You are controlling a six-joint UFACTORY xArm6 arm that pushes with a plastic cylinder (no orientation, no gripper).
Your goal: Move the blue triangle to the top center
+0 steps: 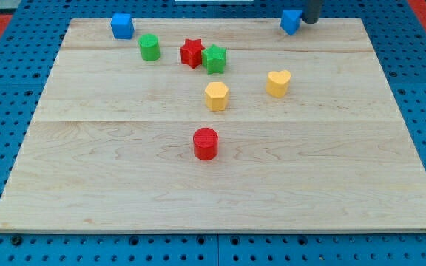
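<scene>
The blue triangle (291, 21) lies at the top right of the wooden board (124, 185), near its top edge. My tip (310, 21) is right next to the triangle on its right side, touching it or nearly so. Only the lower end of the dark rod shows, at the view's top edge.
A blue cube (122, 26) sits at the top left. A green cylinder (149, 47), a red star (191, 52) and a green star (214, 58) lie near the top middle. A yellow hexagon (216, 96), a yellow heart (277, 83) and a red cylinder (205, 143) lie lower.
</scene>
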